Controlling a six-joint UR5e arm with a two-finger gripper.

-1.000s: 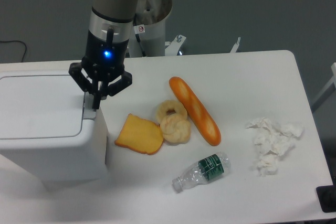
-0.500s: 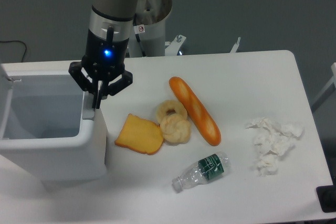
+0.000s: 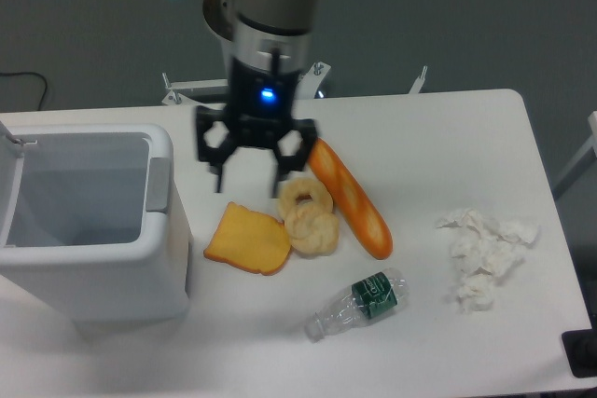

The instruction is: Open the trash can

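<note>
Trash can (image 3: pixel 93 249) first: from my seat at the console it sits off to one side of the jaws at the table's near corner, lid swung up, white hollow exposed. The lid itself is mostly out of frame; I see only a thin white edge at the picture's border. Its grey button strip (image 3: pixel 158 184) faces the gripper across a bare stretch of table (image 3: pixel 448 137).

Nearest the camera, well in front of the jaws, a clear plastic bottle (image 3: pixel 359 304) with a green label lies on its side. Off to the far side from the bin, a heap of crumpled white tissue (image 3: pixel 483 253) rests well apart from everything else.

Closer in, a yellow bread slice (image 3: pixel 248 240) lies just in front of the jaws, touching a pair of ring-shaped pastries (image 3: pixel 308 214) stacked beside it. A long orange baguette (image 3: pixel 350 197) runs diagonally next to them, its far end tucked right by one finger.

My gripper (image 3: pixel 251 175) hangs above this food with both fingers spread wide and nothing between them. The fingertips touch neither the table nor the pastries; motion blur smears them.

Behind, the arm's upper body is cut off by the frame's top.
</note>
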